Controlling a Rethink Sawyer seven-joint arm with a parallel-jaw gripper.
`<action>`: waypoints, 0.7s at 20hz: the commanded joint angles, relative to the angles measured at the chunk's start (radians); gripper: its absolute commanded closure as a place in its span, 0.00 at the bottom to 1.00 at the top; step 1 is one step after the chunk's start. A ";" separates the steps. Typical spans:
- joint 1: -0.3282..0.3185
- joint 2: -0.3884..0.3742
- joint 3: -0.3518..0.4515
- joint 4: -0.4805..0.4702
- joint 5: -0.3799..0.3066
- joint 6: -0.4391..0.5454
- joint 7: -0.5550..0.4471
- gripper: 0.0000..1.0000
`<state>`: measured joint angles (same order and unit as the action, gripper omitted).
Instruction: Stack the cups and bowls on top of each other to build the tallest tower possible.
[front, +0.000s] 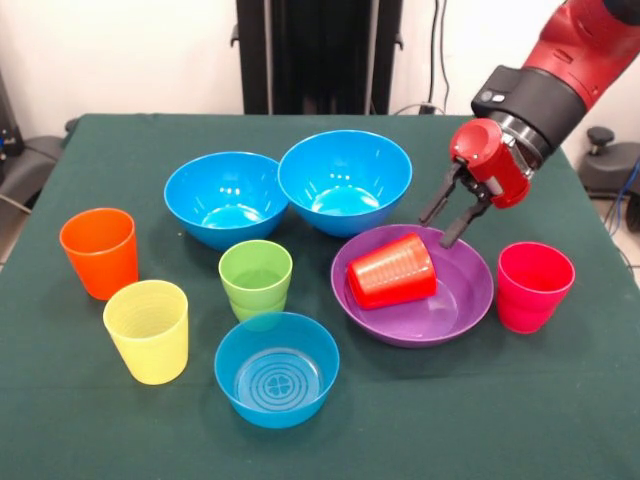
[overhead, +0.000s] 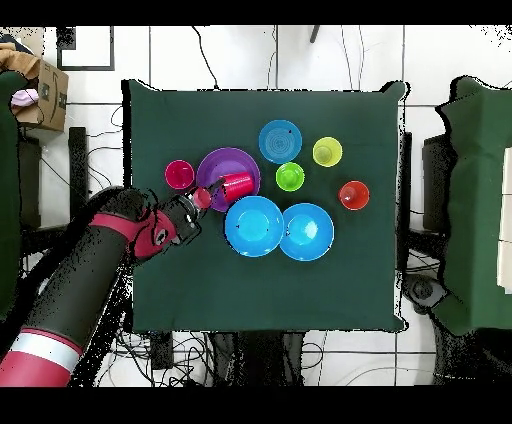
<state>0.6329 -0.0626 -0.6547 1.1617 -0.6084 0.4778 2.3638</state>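
Observation:
My gripper (front: 447, 215) is open and empty. It hangs over the far rim of the wide purple bowl (front: 455, 290), just beside the red cup (front: 392, 270). The red cup lies on its side inside that bowl. The pinkish-red cup (front: 533, 285) stands upright right of the bowl. Two large blue bowls (front: 227, 197) (front: 345, 180) sit side by side behind. The light green cup (front: 256, 278), yellow cup (front: 148, 330) and orange cup (front: 100, 252) stand upright on the left. The small blue bowl (front: 277, 370) with the ringed bottom is at the front. I cannot make out a separate small green bowl.
The green cloth table (front: 560, 400) holds everything. In the overhead view my arm (overhead: 120, 235) reaches in from the lower left to the gripper (overhead: 205, 197) at the purple bowl (overhead: 225, 163). Cardboard boxes (overhead: 40, 95) and cables lie off the table.

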 joint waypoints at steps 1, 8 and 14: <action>0.037 0.133 0.004 0.022 0.025 -0.123 0.316 0.00; 0.049 0.166 -0.021 0.014 0.041 -0.143 0.327 0.00; 0.045 0.150 -0.022 0.024 0.050 -0.143 0.316 0.00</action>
<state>0.6880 0.0718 -0.7383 1.1628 -0.6078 0.4104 2.4851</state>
